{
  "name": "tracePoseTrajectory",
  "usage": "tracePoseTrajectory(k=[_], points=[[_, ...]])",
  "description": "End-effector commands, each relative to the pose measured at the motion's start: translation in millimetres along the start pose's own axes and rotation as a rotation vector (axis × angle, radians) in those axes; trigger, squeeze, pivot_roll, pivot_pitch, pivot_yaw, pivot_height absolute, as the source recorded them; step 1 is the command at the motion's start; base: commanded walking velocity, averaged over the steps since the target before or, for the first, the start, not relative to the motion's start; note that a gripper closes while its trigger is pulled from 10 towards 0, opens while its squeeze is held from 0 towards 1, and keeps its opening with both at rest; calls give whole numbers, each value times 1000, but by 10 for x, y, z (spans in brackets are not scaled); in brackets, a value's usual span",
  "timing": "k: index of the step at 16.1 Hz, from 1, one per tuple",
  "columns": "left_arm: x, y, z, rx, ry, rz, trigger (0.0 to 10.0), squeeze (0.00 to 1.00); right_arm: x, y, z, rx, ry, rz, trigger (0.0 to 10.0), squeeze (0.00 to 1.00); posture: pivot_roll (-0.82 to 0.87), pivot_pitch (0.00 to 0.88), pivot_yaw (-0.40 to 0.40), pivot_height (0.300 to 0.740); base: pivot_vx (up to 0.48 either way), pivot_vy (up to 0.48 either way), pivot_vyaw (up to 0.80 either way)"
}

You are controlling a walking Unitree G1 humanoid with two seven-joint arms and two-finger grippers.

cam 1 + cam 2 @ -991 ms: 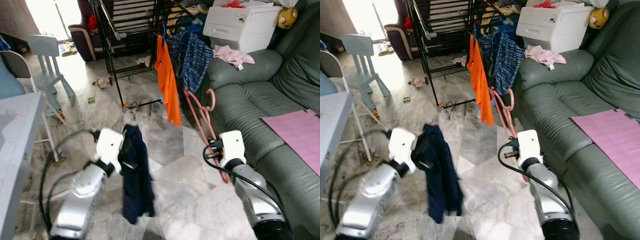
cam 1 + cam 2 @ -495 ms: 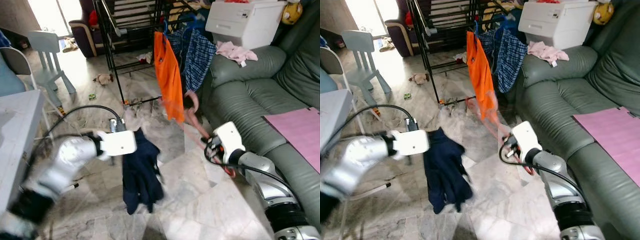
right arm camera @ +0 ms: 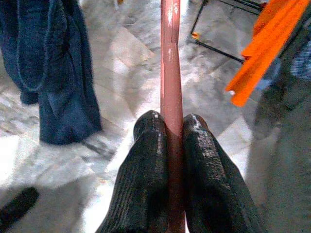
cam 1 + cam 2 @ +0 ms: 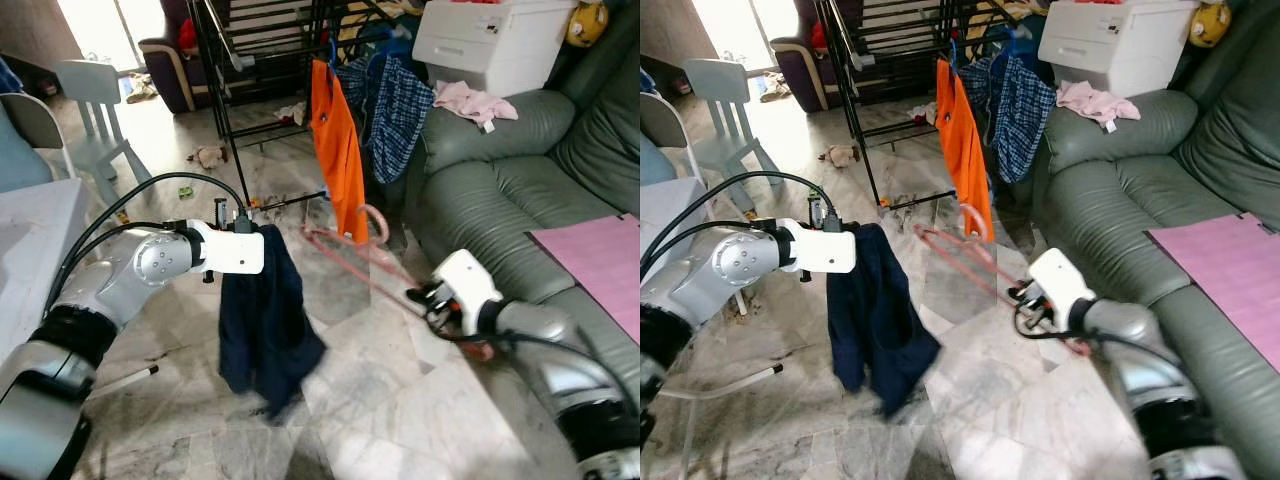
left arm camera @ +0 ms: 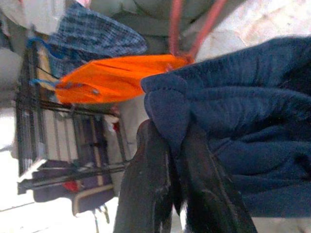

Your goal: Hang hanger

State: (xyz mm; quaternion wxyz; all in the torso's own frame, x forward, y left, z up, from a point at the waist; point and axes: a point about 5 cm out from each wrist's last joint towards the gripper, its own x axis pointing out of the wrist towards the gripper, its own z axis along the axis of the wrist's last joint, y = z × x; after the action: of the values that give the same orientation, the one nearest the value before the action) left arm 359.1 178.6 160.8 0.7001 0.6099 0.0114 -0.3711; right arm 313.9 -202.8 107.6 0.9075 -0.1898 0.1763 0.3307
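A dark navy garment hangs from my left gripper, which is shut on its top fold, above the marble floor. My right gripper is shut on a pink hanger; in the right wrist view both fingertips pinch the pink bar. The hanger lies tilted, its hook pointing toward the black drying rack. An orange shirt and a blue checked cloth hang on the rack.
A green sofa runs along the right, with a pink mat, pink clothes and a white box. A pale blue chair and a white table edge stand at left. Small litter dots the floor.
My left arm has swung the navy garment nearer the hanger. The pink hanger has tipped from upright to nearly flat, its hook toward the rack. The camera has shifted slightly.
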Motion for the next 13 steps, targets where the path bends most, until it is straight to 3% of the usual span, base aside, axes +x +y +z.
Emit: tracePoseTrajectory(k=[1, 4, 7, 9, 13], points=[[-7, 55, -33, -2, 16, -5, 10000, 0, -32, -92, 135, -22, -44, -10, 10000, 0, -127, 0, 78, 740, 0, 0, 0], [28, -35, -153, -59, 66, -65, 10000, 0, -119, -209, 230, -48, -61, 14, 10000, 0, -130, 0, 78, 740, 0, 0, 0], [68, -41, -188, -160, 80, -62, 10000, 0, -196, -157, 268, -73, -48, 171, 10000, 0, -132, 0, 75, 740, 0, 0, 0], [108, -14, -201, -273, 87, -23, 10000, 0, -288, -123, 241, -76, -8, 294, 10000, 0, -133, 0, 73, 740, 0, 0, 0], [121, -30, -223, -287, 103, -20, 10000, 0, -410, -124, 190, -82, 50, 384, 10000, 0, -135, 0, 77, 740, 0, 0, 0]])
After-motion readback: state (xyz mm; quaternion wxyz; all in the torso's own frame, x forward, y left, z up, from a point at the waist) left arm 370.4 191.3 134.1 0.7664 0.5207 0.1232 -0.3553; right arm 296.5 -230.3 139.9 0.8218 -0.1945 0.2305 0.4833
